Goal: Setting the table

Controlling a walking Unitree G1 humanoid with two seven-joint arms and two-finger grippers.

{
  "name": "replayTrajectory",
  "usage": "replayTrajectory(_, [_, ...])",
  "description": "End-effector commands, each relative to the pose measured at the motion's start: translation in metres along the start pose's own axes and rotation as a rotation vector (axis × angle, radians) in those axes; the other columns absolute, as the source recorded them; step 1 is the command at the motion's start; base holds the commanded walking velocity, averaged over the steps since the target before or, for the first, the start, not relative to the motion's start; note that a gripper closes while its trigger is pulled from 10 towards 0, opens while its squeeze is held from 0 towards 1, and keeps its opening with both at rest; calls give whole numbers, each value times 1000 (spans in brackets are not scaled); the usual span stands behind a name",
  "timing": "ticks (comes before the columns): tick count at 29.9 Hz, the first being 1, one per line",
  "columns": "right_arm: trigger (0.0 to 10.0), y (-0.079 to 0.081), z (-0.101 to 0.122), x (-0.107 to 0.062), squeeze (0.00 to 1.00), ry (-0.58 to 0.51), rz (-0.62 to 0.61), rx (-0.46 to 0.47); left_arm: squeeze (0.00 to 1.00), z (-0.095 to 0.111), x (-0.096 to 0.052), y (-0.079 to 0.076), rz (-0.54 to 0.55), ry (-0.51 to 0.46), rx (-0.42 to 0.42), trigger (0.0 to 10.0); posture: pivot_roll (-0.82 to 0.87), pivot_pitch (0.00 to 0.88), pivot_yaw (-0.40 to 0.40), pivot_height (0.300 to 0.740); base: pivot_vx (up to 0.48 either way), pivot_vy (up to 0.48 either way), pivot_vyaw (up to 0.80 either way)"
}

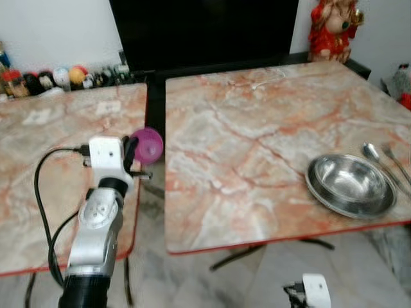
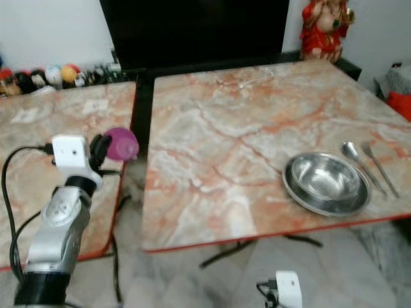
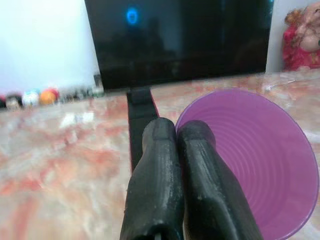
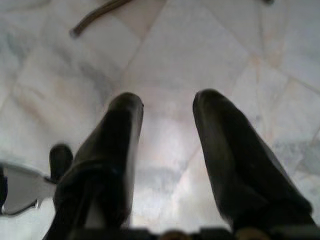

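Cup [image 1: 148, 144], purple, sits left of centre in your left eye view, pinched at its rim by the left claw [image 1: 133, 154] over the gap between the two marble counters [image 1: 244, 147]. Fingers [image 3: 165, 190] pressed together on the rim. Bowl [image 1: 350, 185], spoon [image 1: 376, 157] and fork [image 1: 398, 163] lie lower right. Right claw [image 4: 167, 145] hangs spread over the floor [image 4: 200, 45].

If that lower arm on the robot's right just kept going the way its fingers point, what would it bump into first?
Most likely the marble floor: the right gripper hangs open, pointing down at bare tiles, with nothing visible between them.
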State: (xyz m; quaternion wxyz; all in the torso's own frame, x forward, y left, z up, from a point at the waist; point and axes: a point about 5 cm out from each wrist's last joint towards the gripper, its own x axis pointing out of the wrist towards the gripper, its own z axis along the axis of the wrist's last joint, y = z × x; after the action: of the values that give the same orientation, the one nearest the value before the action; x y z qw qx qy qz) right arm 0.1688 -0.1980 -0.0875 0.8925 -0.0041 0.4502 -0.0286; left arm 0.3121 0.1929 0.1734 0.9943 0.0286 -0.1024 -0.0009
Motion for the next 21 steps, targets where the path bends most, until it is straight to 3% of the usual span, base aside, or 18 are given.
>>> replayTrajectory(1, [10000, 0, -2, 0, 0, 12, -2, 5, 0, 5, 3, 0, -1, -16, 7, 10000, 2, 0, 53, 740, 0, -461, 0])
replayTrajectory(7, [10000, -1, -1, 0, 0, 6, 6, -25, 0, 6, 3, 0, 1, -17, 9, 10000, 3, 0, 52, 740, 0, -461, 0])
replayTrajectory(15, [10000, 0, 1, 0, 0, -4, 17, -14, 0, 4, 4, 1, 2, -9, 8, 10000, -5, 0, 53, 740, 0, -460, 749])
replayTrajectory(21, [10000, 0, 0, 0, 0, -2, 26, 9, 0, 4, 4, 1, 4, -9, 13, 10000, -6, 0, 51, 740, 0, -461, 0])
